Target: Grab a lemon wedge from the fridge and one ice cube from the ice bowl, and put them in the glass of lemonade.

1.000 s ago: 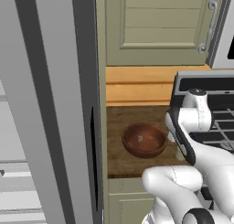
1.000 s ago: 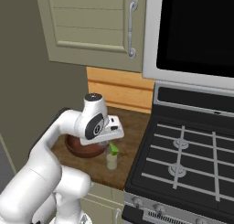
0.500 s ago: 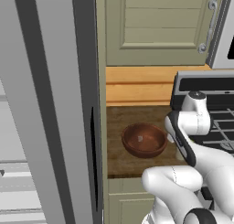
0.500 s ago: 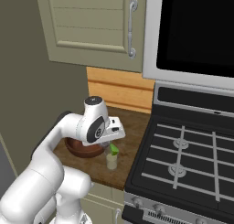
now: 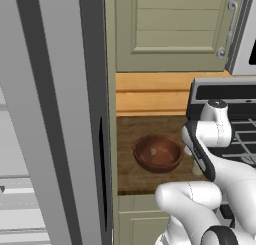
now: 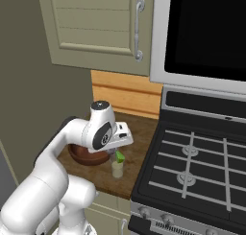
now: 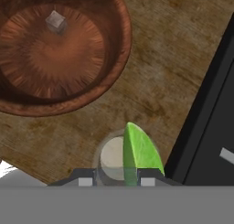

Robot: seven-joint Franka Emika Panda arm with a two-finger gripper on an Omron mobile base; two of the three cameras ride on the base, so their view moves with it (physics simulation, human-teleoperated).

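— Yellow-green, the lemon wedge (image 7: 139, 154) is seen below the fingertips of the gripper (image 7: 114, 182), resting in the mouth of the glass of lemonade (image 7: 109, 160). Is it seen elsewhere?

— In the right base view the lemon wedge (image 6: 119, 157) is under the gripper (image 6: 118, 154), in the top of the glass of lemonade (image 6: 117, 169), which stands on the wooden surface (image 6: 139, 152).

— Where is the ice bowl placed?

— The ice bowl (image 7: 98, 81) is set just beside the glass on the surface (image 7: 173, 77), and one pale ice cube (image 7: 55, 21) is seen inside it. In the left base view the ice bowl (image 5: 157, 153) sits between the grey fridge door (image 5: 60, 114) and the black stove (image 5: 225, 96).

— And behind?

— A beige cabinet (image 6: 96, 32) is mounted above the surface.
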